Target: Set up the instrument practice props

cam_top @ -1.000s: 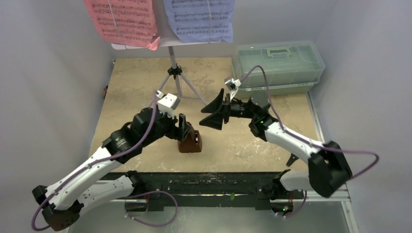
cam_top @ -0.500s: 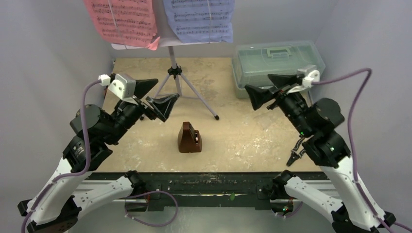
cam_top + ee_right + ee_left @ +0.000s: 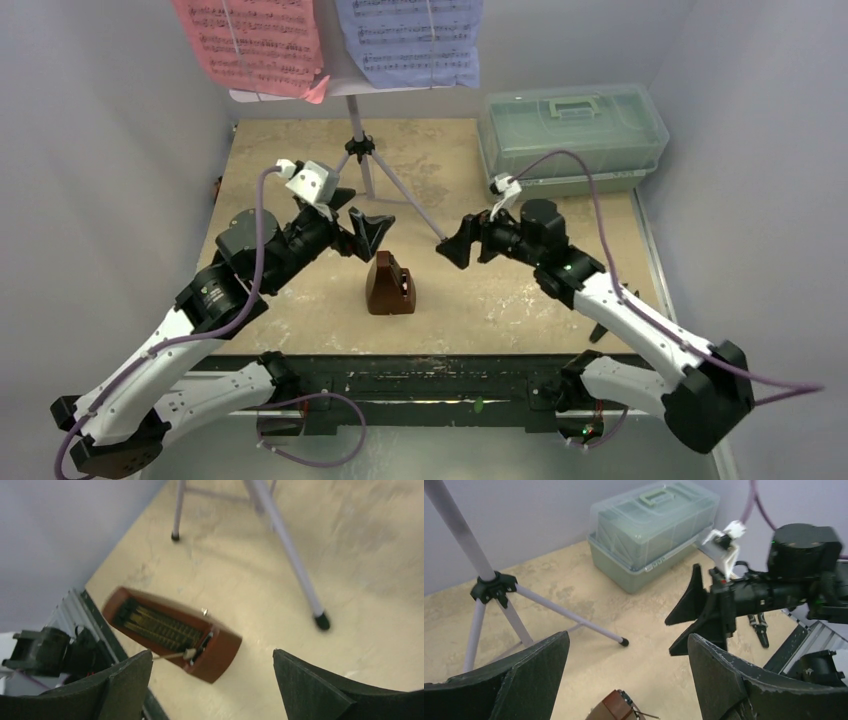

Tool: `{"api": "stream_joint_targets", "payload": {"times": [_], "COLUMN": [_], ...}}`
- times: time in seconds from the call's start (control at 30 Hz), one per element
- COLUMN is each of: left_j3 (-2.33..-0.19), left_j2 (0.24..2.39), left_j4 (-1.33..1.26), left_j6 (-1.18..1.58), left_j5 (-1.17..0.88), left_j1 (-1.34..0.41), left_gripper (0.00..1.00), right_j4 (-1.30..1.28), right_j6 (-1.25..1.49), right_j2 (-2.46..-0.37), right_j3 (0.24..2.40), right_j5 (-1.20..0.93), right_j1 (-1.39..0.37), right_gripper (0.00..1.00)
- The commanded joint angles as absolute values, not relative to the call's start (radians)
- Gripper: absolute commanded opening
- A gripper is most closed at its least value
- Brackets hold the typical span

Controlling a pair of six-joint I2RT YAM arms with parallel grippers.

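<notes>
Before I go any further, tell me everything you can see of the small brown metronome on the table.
The small brown pyramid metronome is glossy reddish-brown, wood or plastic by its look. Its open front shows a dark scale panel with pale lines and a thin pendulum rod with a small weight, apparently leaning to one side. It stands upright on its wide base on the beige table, in front of the lavender stand's tripod legs, between the open left end effector and the open right end effector. Nothing else touches it.
</notes>
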State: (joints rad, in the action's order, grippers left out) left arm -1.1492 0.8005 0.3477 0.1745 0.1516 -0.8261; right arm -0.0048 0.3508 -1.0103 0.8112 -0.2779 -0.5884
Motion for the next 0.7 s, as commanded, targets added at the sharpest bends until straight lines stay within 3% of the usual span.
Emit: {"api": "stream_joint_targets", "payload": {"times": [0.0, 0.07, 0.23, 0.67], "left_j3": [-1.115, -1.103, -1.087, -1.084], "left_j2": [0.802, 0.807, 0.807, 0.802], "left_j4": [0.349, 0.35, 0.349, 0.372], "left_j6": [0.225, 0.226, 0.219, 0.21], "left_j5": [0.126, 0.122, 0.11, 0.11], "left_j1": [-0.827, -0.827, -0.827, -0.827], "left_gripper": [0.87, 0.87, 0.87, 0.87], "right_j4": [0.247, 0.351, 0.428, 0.425], "right_j6": [0.559, 0.624, 0.633, 0.592], "right_j2": [-1.134, -1.227, -1.355, -1.437], "right_j3": [0.749, 0.72, 0.732, 0.697], "right_j5": [-0.492, -0.552, -0.534, -0.536], "right_j1": [-0.592, -0.604, -0.677, -0.782], "right_gripper": [0.9, 0.84, 0.83, 0.78]}}
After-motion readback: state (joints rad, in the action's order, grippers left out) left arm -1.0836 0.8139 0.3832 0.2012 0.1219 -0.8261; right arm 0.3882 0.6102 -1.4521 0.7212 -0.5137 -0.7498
